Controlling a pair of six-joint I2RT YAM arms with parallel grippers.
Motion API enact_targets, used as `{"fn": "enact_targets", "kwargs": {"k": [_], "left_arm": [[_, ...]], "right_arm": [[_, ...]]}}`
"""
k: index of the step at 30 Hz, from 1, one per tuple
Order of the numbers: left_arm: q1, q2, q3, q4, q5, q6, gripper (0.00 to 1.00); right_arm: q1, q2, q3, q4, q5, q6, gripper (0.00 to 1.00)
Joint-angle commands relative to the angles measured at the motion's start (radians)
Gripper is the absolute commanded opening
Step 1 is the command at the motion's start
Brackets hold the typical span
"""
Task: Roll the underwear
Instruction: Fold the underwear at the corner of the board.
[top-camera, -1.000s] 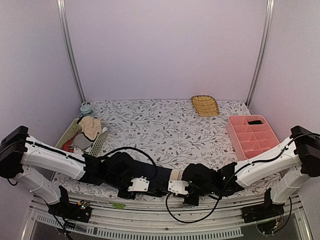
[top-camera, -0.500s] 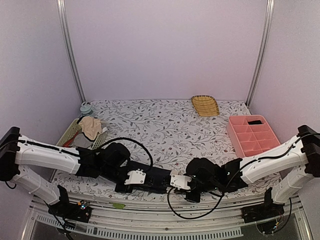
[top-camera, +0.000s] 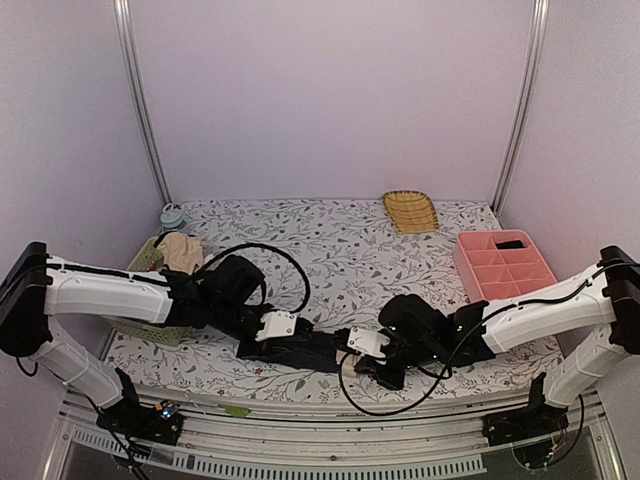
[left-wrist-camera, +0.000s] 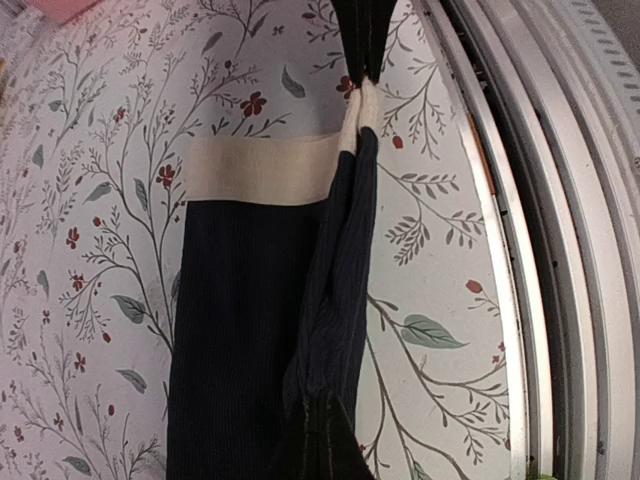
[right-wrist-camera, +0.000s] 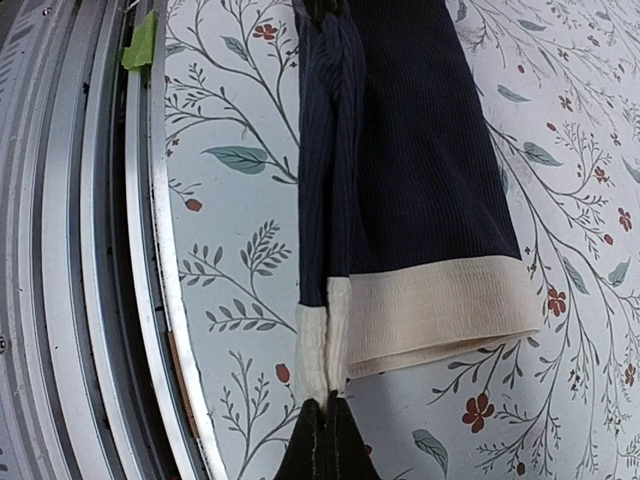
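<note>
Dark navy underwear (top-camera: 312, 351) with a cream waistband (left-wrist-camera: 265, 168) lies stretched out near the table's front edge. My left gripper (top-camera: 292, 338) is shut on a pinched fold at its dark end, seen in the left wrist view (left-wrist-camera: 325, 440). My right gripper (top-camera: 350, 352) is shut on the folded waistband edge at the opposite end, seen in the right wrist view (right-wrist-camera: 325, 425). The near long edge is folded up between the two grips; the rest of the cloth (right-wrist-camera: 420, 150) lies flat on the floral table cover. Other underwear (top-camera: 180, 250), beige on top, sits in a basket at the left.
A pale green basket (top-camera: 150, 332) holding the cloth pile stands at the left, partly behind my left arm. A pink divided tray (top-camera: 505, 268) is at the right, a yellow wicker dish (top-camera: 410, 211) at the back. Metal rails (right-wrist-camera: 90, 250) run along the front edge, with green tape (right-wrist-camera: 140, 45).
Both grippers have moved away from the front edge onto the table, carrying the stretched underwear with them. Both arms now reach farther forward.
</note>
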Motion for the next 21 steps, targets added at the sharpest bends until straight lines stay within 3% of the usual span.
{"fn": "enact_targets", "kwargs": {"k": [1,21], "left_arm": [[0.037,0.044,0.043,-0.023,0.027,0.028,0.00],[0.156,0.173,0.124,-0.004,0.089,0.054,0.00]], "right_arm": [[-0.028,-0.011,0.059,-0.036,-0.060,0.030,0.00],[-0.264,0.192,0.271,-0.168,-0.397,0.105,0.00]]}}
